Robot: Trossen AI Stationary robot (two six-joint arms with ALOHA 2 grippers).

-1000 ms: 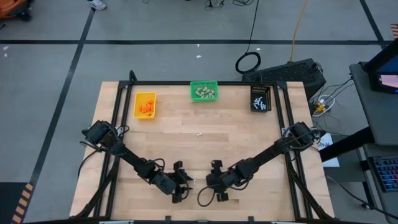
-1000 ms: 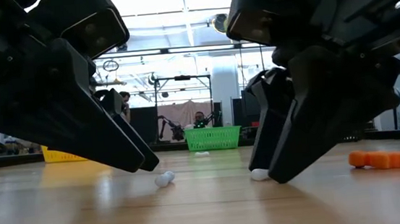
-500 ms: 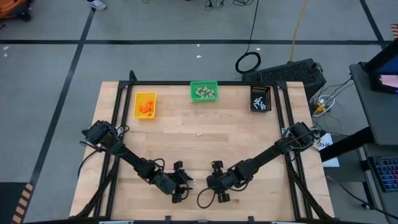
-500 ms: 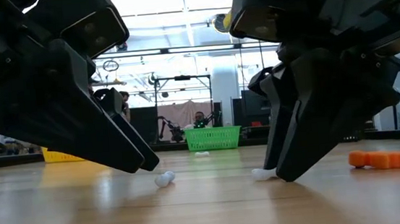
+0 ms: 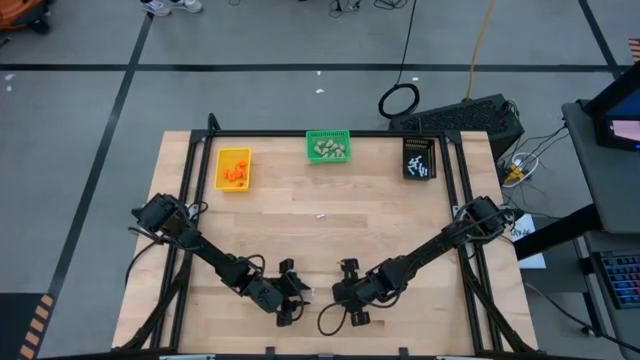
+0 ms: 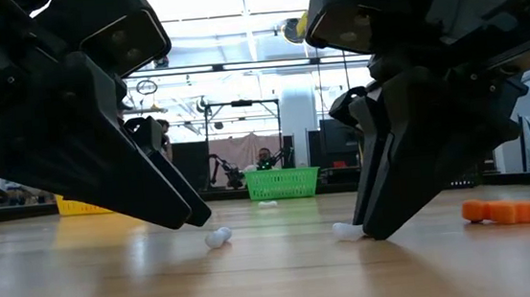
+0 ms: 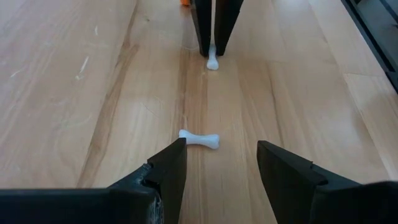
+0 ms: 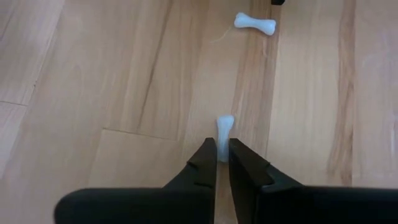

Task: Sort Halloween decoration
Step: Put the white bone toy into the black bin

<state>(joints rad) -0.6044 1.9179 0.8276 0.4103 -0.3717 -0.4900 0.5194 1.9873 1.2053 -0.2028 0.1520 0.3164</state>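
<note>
Near table's front edge, my right claw [image 8: 217,163] is clenched on a white bone [image 8: 224,127], tips on the wood. My left claw [image 7: 216,163] hangs released just beside, w/ another bone [image 7: 199,139] lying between us.

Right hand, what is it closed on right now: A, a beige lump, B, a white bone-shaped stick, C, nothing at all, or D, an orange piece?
B: the right hand has its fingers pinched on one end of a white bone-shaped stick on the wooden table; a second white stick lies loose nearby.
</note>
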